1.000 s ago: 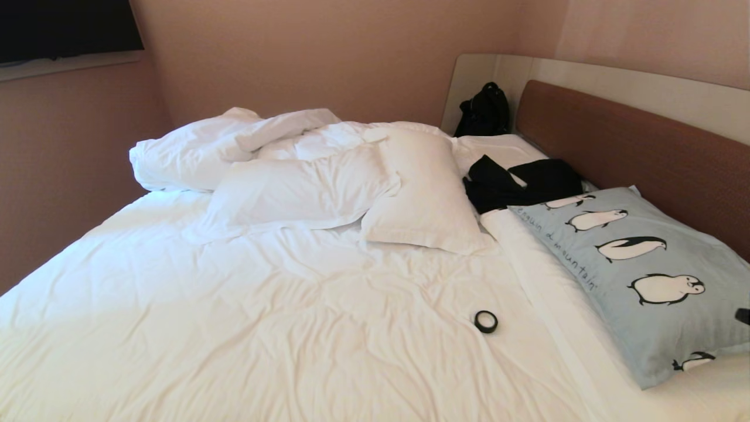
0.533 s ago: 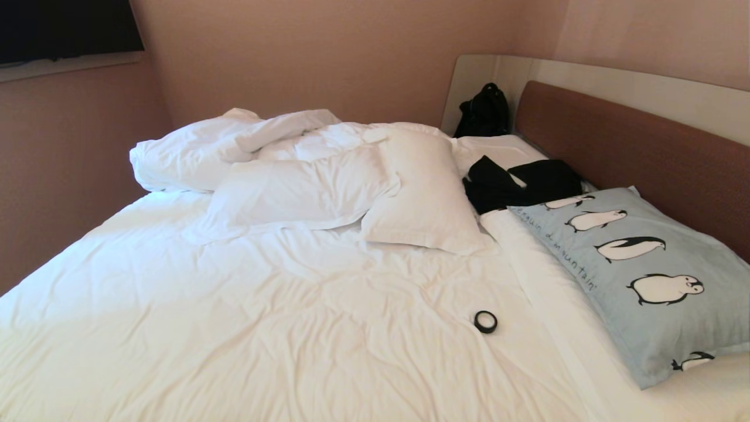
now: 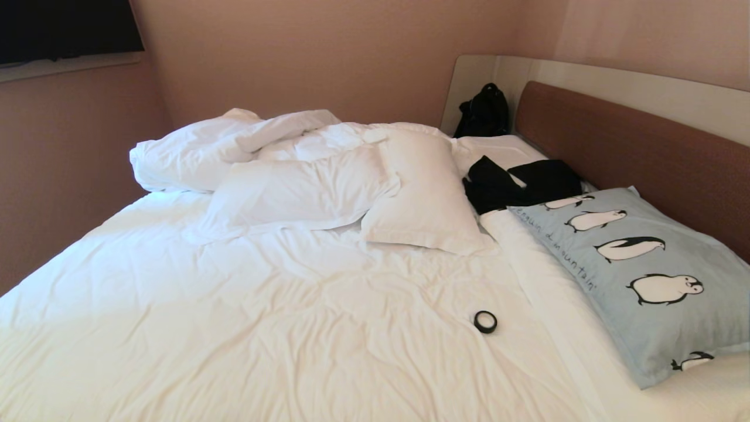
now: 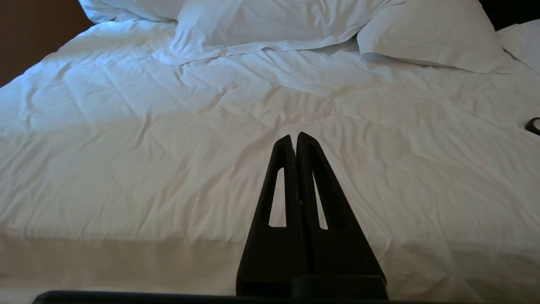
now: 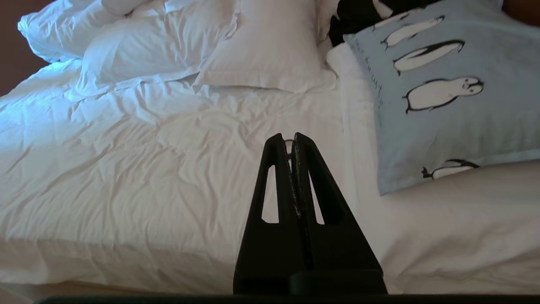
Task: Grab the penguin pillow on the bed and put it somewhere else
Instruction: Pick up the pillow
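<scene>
The penguin pillow (image 3: 644,275) is pale blue with a row of black-and-white penguins. It lies on the right side of the bed (image 3: 263,328), its far edge against the brown headboard (image 3: 633,146). Neither gripper shows in the head view. In the right wrist view my right gripper (image 5: 287,138) is shut and holds nothing. It hovers over the bed's near edge, apart from the penguin pillow (image 5: 443,93). My left gripper (image 4: 294,137) is shut and empty too, over the wrinkled sheet (image 4: 168,147) near the bed's front.
Two plain white pillows (image 3: 422,193) and a rumpled duvet (image 3: 222,140) lie at the far middle of the bed. A black garment (image 3: 521,181) lies beside the penguin pillow's far end. A black bag (image 3: 483,111) sits in the corner. A small black ring (image 3: 486,321) rests on the sheet.
The dark tip of my right gripper, seen a second ago at the right edge of the head view over the pillow, has drawn back out of that view. The pillow has not moved.
</scene>
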Controlling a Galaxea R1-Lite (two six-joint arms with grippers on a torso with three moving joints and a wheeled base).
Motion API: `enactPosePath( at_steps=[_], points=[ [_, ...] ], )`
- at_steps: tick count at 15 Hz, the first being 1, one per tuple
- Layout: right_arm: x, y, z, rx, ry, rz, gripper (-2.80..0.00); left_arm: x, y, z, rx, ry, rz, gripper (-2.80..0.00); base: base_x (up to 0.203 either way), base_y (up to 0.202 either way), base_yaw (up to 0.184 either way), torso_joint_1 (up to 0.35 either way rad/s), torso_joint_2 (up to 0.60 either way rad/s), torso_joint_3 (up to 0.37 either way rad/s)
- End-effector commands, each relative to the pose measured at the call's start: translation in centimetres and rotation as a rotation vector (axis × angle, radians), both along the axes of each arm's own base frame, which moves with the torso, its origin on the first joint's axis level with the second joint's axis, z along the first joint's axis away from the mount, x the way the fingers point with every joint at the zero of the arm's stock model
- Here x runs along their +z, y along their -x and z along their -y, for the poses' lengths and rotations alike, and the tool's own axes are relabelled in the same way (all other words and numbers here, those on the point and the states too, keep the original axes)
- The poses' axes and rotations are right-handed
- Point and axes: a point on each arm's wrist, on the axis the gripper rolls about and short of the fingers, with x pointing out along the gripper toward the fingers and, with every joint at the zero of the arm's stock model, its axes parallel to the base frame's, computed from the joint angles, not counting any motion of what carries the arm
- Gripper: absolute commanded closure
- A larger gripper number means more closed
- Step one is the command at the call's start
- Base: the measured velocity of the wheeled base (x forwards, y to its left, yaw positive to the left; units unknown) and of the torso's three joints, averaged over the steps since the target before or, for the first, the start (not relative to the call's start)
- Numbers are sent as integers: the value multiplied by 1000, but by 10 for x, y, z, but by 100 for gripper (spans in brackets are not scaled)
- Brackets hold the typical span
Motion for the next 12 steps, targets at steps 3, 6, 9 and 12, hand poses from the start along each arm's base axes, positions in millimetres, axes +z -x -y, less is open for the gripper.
enactPosePath(
  at_steps=[3,6,9,12],
  points=[
    [-8,22,0,-9,20,121,0,0,0,0,0,0,-1,0,0,0,0,0,0,0],
    [-16,25,1,-95,67,142,0,0,0,0,0,0,-1,0,0,0,0,0,0,0],
    [-21,31,2,-124,89,176,0,0,0,0,1,0,-1,0,0,0,0,0,0,0],
    [-23,30,3,-173,81,188,0,0,0,0,0,0,-1,0,0,0,0,0,0,0]
  ],
)
